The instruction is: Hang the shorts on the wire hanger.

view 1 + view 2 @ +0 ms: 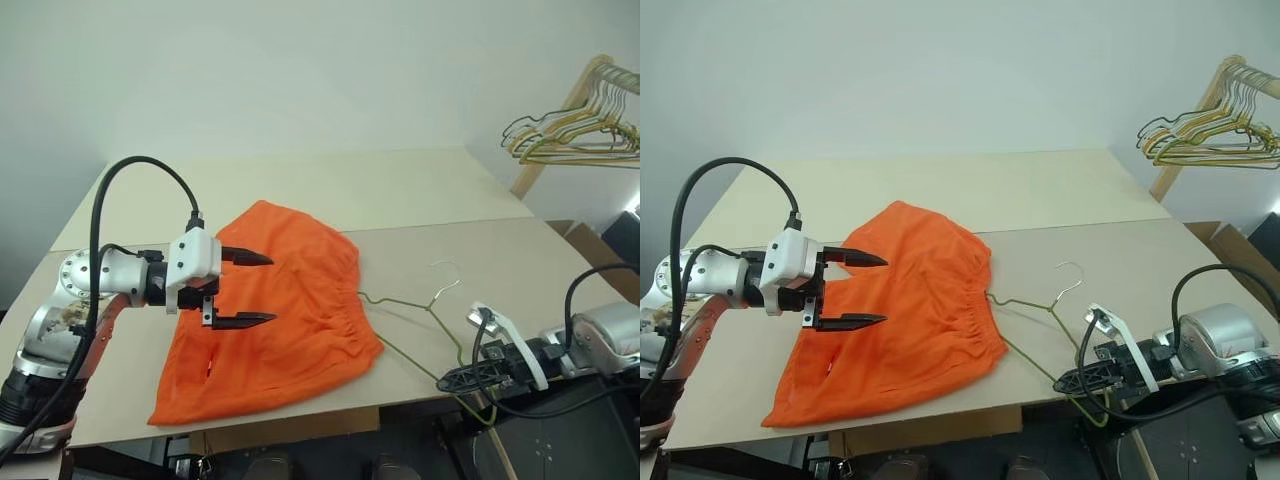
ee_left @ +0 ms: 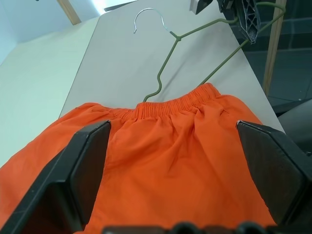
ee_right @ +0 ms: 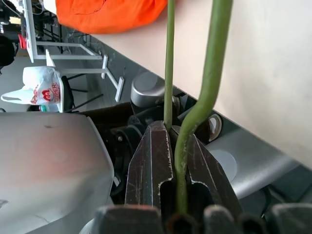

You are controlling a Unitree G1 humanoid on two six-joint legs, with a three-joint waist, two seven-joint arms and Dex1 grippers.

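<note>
Right wrist view: the right gripper (image 3: pixel 178 146) is clenching its two fingers on the thin wire of the wire hanger (image 1: pixel 420 315) at the near table (image 1: pixel 300 195) edge. Farther in, the hanger is lying flat on the tabletop, one corner tucked at the waistband of the shorts (image 1: pixel 285 320), which are lying spread on the table. The left gripper (image 1: pixel 258 290) is hovering over the shorts, jaws released wide, gripping nothing. Beyond, a bunch of hangers (image 1: pixel 575 130) is hanging from a wooden rail.
</note>
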